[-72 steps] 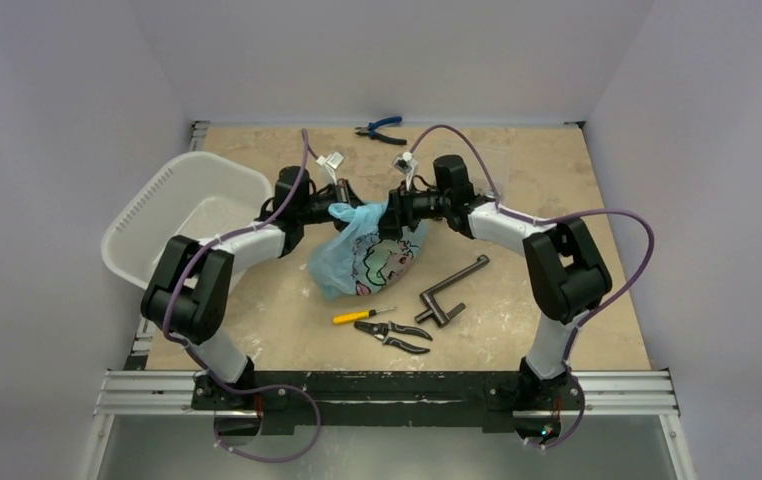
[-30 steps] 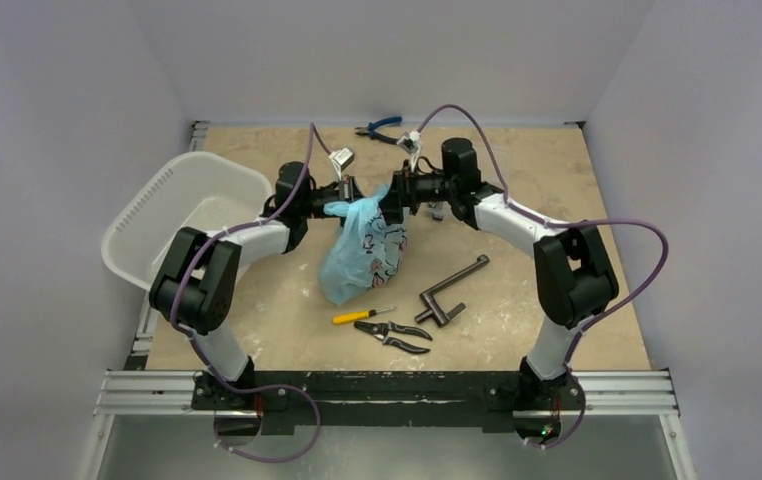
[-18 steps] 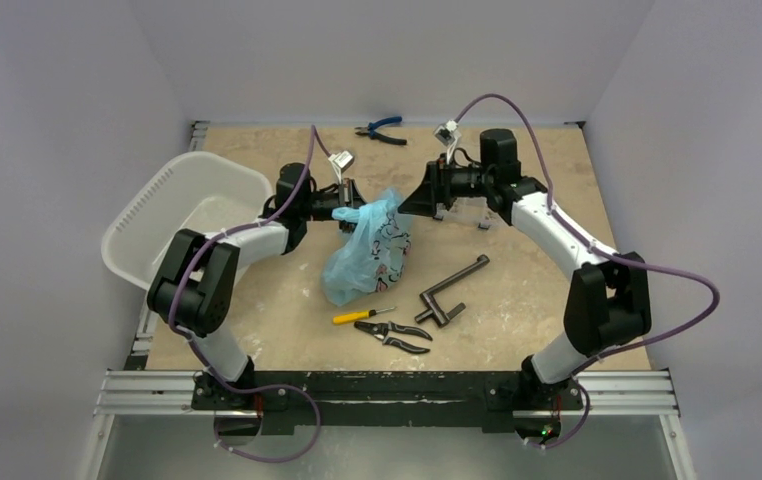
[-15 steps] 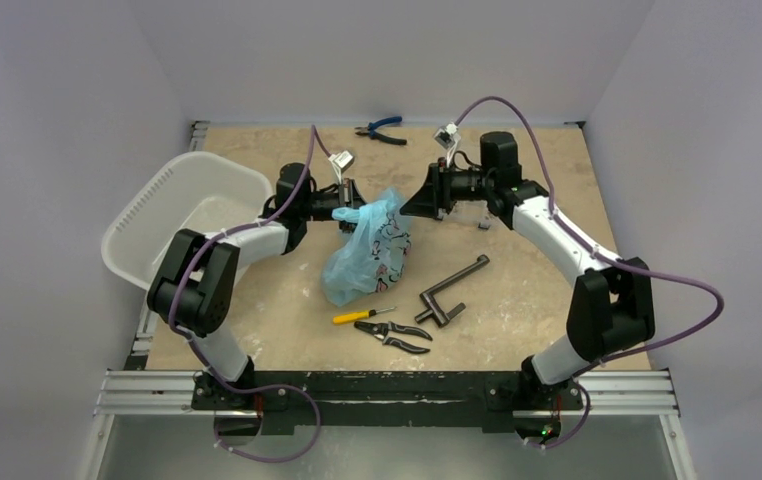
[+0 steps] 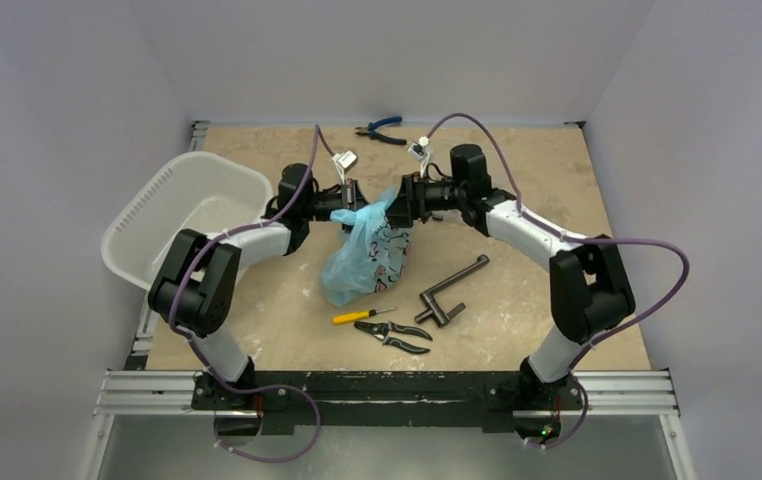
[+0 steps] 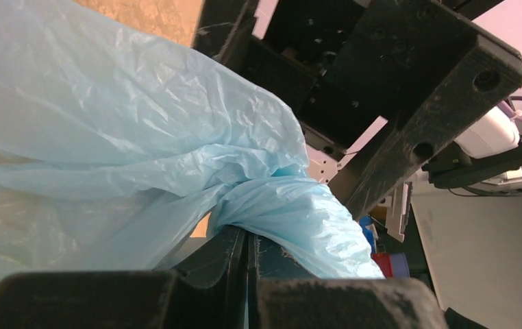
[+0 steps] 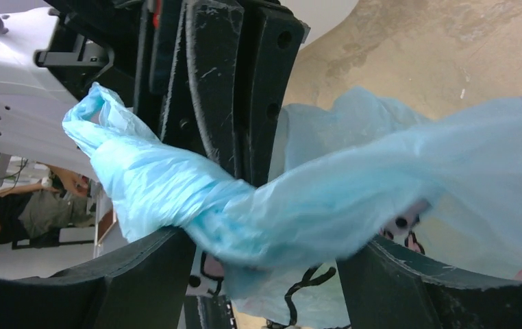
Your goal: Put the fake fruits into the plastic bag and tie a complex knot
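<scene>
The light-blue plastic bag point(image 5: 367, 255) hangs near the table's middle with its printed body resting on the surface. Its top is gathered into a twisted strand point(image 7: 258, 205). My left gripper point(image 5: 350, 211) is shut on that film, with the jaws pressed together point(image 6: 248, 257). My right gripper point(image 5: 398, 206) faces it from the right, jaws apart. The strand runs across the gap point(image 7: 272, 274) between its fingers point(image 7: 142, 281). The fake fruits are hidden inside the bag. No knot is in view.
A white perforated tub point(image 5: 182, 215) sits at the left edge. Blue pliers point(image 5: 379, 128) lie at the back. In front of the bag lie a yellow screwdriver point(image 5: 362, 315), black shears point(image 5: 397, 335) and a metal crank point(image 5: 452, 288).
The right gripper swung out to the right, then came back and now straddles the strand. The left gripper kept its hold in place.
</scene>
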Controlling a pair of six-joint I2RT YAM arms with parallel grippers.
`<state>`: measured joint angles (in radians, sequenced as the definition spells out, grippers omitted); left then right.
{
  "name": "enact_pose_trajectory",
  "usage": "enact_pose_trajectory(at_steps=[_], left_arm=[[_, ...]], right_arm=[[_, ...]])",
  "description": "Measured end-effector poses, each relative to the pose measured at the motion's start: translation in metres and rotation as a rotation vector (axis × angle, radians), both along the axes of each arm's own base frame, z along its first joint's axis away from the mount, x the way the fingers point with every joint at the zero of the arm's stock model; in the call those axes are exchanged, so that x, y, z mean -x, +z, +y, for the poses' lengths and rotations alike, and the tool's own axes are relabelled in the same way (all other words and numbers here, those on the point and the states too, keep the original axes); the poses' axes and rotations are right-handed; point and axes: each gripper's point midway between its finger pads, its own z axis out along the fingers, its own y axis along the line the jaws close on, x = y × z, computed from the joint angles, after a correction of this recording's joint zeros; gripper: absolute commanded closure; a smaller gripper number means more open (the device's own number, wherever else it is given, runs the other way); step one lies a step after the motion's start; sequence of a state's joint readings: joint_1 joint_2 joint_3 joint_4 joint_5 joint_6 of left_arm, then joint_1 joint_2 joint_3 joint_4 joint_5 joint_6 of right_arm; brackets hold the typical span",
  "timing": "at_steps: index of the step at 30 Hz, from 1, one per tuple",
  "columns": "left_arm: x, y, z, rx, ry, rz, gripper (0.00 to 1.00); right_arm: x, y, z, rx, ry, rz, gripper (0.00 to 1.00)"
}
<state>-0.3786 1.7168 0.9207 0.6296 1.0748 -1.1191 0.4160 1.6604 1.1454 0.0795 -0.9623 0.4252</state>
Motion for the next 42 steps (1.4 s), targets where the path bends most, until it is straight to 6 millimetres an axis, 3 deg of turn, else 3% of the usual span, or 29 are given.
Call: enact_pose_trajectory(at_steps=[5, 15, 22, 28, 31, 34, 36, 40, 42], left_arm=[[0.003, -0.001, -0.006, 0.006, -0.022, 0.006, 1.0], [-0.001, -0.002, -0.013, 0.023, -0.034, 0.018, 1.0], [-0.002, -0.003, -0.015, 0.021, -0.028, 0.029, 1.0], [-0.001, -0.003, -0.016, 0.021, -0.029, 0.029, 1.0], [-0.001, -0.003, -0.016, 0.022, -0.029, 0.028, 1.0], [-0.001, -0.004, -0.016, 0.022, -0.029, 0.028, 1.0], [-0.002, -0.004, -0.016, 0.022, -0.029, 0.028, 1.0], [-0.002, -0.004, -0.016, 0.022, -0.029, 0.028, 1.0], [-0.002, -0.004, -0.016, 0.022, -0.029, 0.027, 1.0]], right_arm=[[0.001, -0.003, 0.018, -0.028, 0.014, 0.026, 0.25], [-0.008, -0.006, 0.034, -0.103, 0.016, 0.069, 0.08], [-0.012, -0.011, 0.013, -0.05, -0.004, 0.041, 0.05], [-0.006, 0.019, -0.02, -0.005, -0.041, -0.069, 0.04], [-0.003, 0.03, -0.036, 0.01, -0.061, -0.097, 0.16], [0.001, 0.033, -0.049, 0.033, -0.076, -0.104, 0.4], [0.005, 0.03, -0.056, 0.045, -0.082, -0.105, 0.5], [0.019, 0.01, -0.061, 0.063, -0.084, -0.05, 0.59], [0.023, 0.0, -0.061, 0.066, -0.086, -0.008, 0.58]])
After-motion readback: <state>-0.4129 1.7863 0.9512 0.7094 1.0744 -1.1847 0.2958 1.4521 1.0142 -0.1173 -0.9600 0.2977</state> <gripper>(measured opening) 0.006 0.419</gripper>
